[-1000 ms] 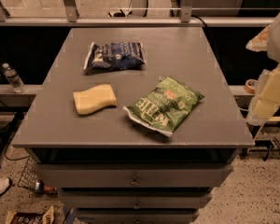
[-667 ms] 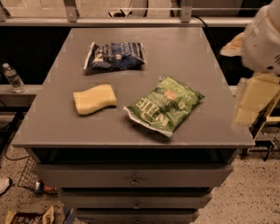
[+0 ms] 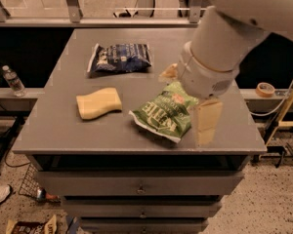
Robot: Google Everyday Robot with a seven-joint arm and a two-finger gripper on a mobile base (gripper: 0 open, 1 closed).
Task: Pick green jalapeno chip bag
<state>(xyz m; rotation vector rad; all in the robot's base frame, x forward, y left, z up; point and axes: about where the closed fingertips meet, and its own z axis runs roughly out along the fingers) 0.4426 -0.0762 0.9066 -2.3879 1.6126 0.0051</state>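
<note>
The gripper [image 3: 187, 99] hung over the right end of the green jalapeno chip bag [image 3: 161, 113], which lay flat near the front edge of the grey table [image 3: 58, 130]. Its two pale fingers [image 3: 206, 123] stood wide apart, one at the far side of the bag and one at the near right side. Nothing was held between them. Whether a finger touched the bag, I could not tell. A yellow sponge [image 3: 98, 103] lay left of the bag, and a dark blue chip bag [image 3: 119, 57] behind it.
</note>
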